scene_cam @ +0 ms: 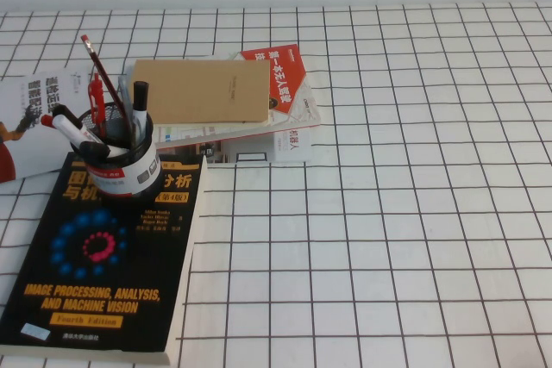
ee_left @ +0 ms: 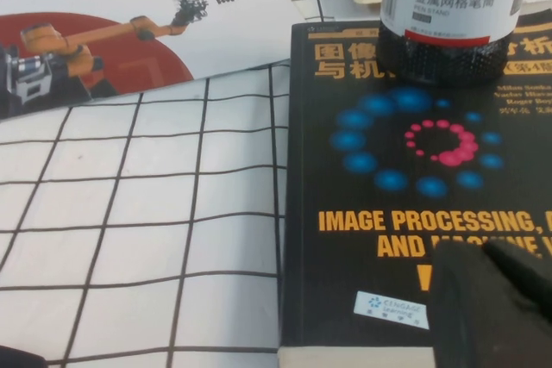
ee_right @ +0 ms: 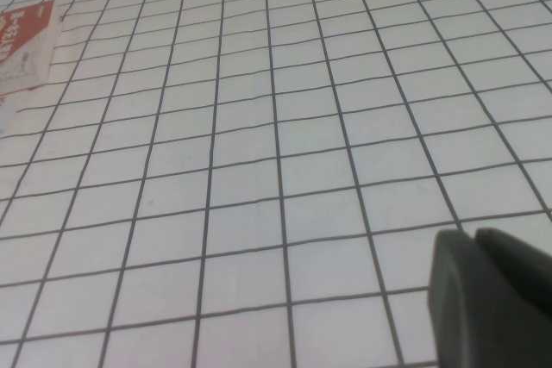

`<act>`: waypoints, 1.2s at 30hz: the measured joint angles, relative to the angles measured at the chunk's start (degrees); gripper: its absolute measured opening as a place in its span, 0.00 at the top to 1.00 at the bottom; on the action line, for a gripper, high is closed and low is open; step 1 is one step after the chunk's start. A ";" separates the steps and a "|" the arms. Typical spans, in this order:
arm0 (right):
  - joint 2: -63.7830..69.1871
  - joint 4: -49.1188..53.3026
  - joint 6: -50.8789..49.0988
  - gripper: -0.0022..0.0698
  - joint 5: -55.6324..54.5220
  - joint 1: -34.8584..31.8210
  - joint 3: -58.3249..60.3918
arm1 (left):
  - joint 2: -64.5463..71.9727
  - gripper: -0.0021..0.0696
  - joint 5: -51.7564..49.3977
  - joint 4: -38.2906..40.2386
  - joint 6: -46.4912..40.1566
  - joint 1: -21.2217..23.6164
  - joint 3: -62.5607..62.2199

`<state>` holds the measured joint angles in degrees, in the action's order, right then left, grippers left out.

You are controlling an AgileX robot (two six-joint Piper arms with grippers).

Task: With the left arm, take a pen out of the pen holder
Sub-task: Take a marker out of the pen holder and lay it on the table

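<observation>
A black mesh pen holder with a red and white label stands on the far end of a black textbook. It holds several pens, among them a red pencil, a black marker and a red-capped marker. In the left wrist view the holder's base is far ahead. My left gripper is open and empty above the book's near edge. My right gripper is open over bare grid cloth. Neither arm shows in the high view.
A robot-arm pamphlet lies left of the holder. Behind it sits a stack with a brown notebook over a red and white book. Checked tablecloth covers the right half.
</observation>
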<state>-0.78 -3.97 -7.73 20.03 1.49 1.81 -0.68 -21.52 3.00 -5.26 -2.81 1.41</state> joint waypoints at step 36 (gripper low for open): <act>0.00 0.00 0.00 0.99 0.00 0.00 0.00 | 0.00 0.98 21.52 30.34 17.76 0.00 0.00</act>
<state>-0.78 -3.97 -7.73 20.03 1.49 1.81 -0.68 0.00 33.33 12.50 -2.81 1.41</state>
